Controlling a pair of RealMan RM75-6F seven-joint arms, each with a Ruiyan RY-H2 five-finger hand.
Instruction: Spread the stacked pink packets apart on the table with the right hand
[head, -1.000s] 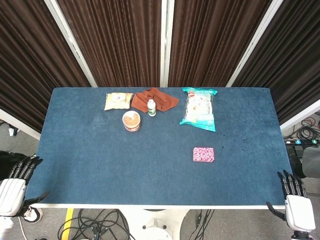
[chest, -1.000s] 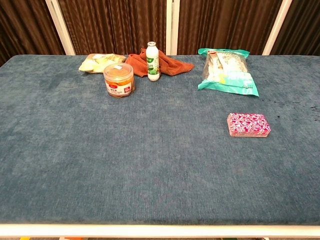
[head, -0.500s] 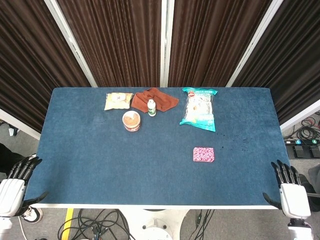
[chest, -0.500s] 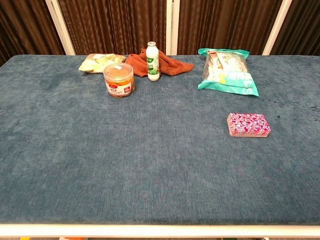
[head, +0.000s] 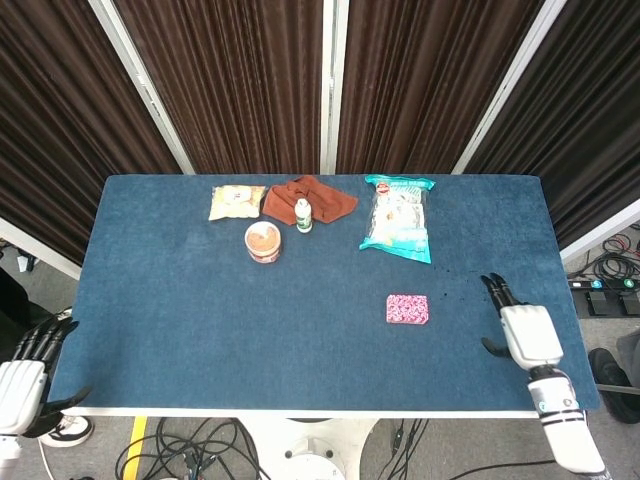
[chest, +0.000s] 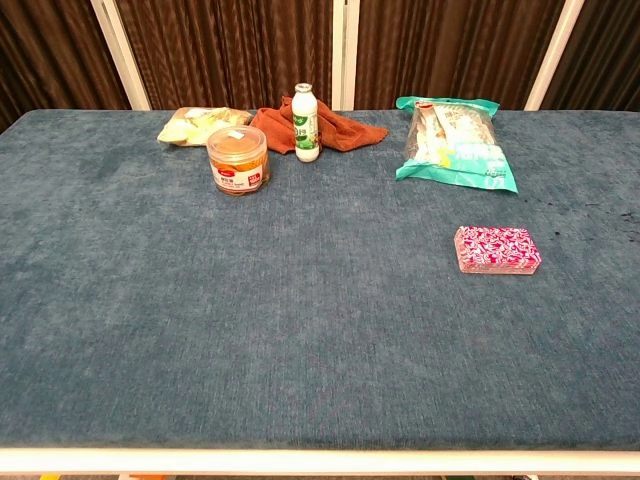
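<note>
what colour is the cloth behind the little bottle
Rust orange-brown cloth, clearest in the chest view.

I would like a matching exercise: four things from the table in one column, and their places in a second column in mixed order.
Things:
1. pink packets
2. small white bottle
3. teal snack bag
4. right hand

Places:
A. over the table's right edge, holding nothing
B. standing just in front of the brown cloth
C. stacked, alone on the table's near right part
D. lying flat, beyond the stack

Pairs: 1-C, 2-B, 3-D, 4-A
</note>
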